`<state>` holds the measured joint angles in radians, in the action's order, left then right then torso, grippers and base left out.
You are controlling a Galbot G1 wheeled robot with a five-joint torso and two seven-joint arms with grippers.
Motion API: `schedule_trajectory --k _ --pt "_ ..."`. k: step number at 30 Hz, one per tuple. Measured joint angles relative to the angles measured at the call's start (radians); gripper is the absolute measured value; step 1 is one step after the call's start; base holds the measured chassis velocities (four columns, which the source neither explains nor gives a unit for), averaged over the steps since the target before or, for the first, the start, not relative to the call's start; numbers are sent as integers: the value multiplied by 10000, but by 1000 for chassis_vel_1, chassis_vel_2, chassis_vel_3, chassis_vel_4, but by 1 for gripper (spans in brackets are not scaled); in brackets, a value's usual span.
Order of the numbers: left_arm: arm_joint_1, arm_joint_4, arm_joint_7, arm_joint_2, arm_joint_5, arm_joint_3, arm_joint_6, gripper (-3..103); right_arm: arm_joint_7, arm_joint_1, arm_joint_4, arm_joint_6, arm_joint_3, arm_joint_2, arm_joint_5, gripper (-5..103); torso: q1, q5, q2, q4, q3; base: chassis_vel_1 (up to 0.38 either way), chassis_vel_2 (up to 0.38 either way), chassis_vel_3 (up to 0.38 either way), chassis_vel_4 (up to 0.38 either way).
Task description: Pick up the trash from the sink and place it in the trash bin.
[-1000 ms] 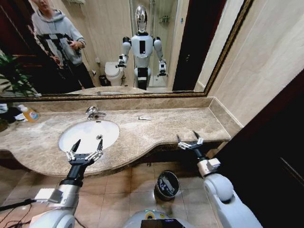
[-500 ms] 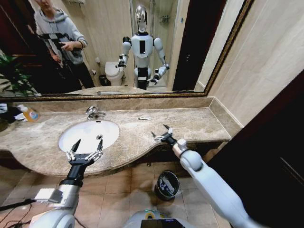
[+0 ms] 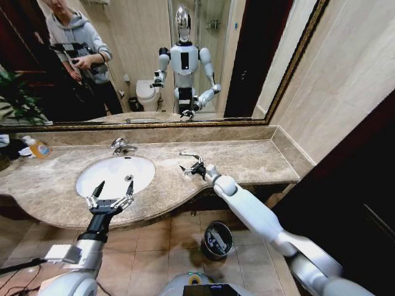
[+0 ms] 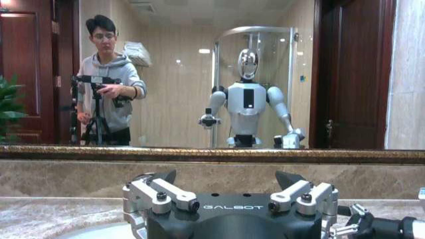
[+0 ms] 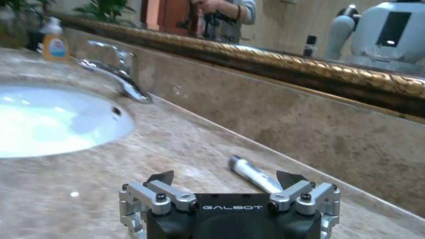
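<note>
Nearest: trash bin [image 3: 217, 239] on the floor under the counter [image 3: 247, 161] edge, between the two arms.

Left pincer [image 3: 111, 196] hovers over the front rim of the sink [image 3: 115, 173], fingers apart, nothing held.

Right pincer [image 3: 190, 163] is out over the counter right of the basin, fingers spread, empty, aimed at the slim white sachet [image 5: 252, 174]. The sachet lies flat near the backsplash, just ahead of the fingertips, not touched yet.

Further back: faucet [image 3: 121, 146], orange bottle [image 3: 38, 147] at far left; not trash.

Risks, my read:
- The sachet is thin and flat on smooth marble, so fingers may close above it or skid it toward the backsplash.
- Too steep a descent drives the tips into stone.
- The bin mouth is small and low, so a release from counter height could miss.
</note>
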<state>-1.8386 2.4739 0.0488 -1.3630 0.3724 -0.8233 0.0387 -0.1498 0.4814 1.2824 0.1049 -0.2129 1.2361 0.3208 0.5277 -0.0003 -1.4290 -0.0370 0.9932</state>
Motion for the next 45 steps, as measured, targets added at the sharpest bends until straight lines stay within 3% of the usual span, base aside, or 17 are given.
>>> schedule_trajectory --k 5,25,36,39,41,42,44,45 --pt "0 0 0 0 0 0 0 100 6 -271 -527 -36 270 6 10 100 -1 0 0 6 -1 0 0 0 0" --pt "0 0 0 0 0 0 0 100 -465 -1922 -3060 -430 -178 1827 210 100 -1 1 0 1 -1 0 0 0 0" --pt "0 0 0 0 0 0 0 100 -561 -2071 -3969 -601 -259 2289 168 101 -2 2 -2 1 -1 0 0 0 0" --pt "0 0 0 0 0 0 0 100 -568 -2096 -4034 -576 -307 2308 174 92 -1 3 -2 1 -1 0 0 0 0" --pt "0 0 0 0 0 0 0 100 -568 -2096 -4034 -576 -307 2308 174 92 -1 3 -2 1 -1 0 0 0 0" --pt "1 0 0 0 0 0 0 100 -552 -2184 -4161 -485 -324 2369 186 82 -1 3 -2 2 -1 0 0 0 0" --pt "0 0 0 0 0 0 0 100 -502 -2284 -4311 -333 -325 2408 218 71 -2 3 -2 1 -2 0 0 0 0" --pt "0 0 0 0 0 0 0 100 -434 -2321 -4386 -190 -326 2408 162 71 -2 2 -2 1 -2 0 0 0 0"
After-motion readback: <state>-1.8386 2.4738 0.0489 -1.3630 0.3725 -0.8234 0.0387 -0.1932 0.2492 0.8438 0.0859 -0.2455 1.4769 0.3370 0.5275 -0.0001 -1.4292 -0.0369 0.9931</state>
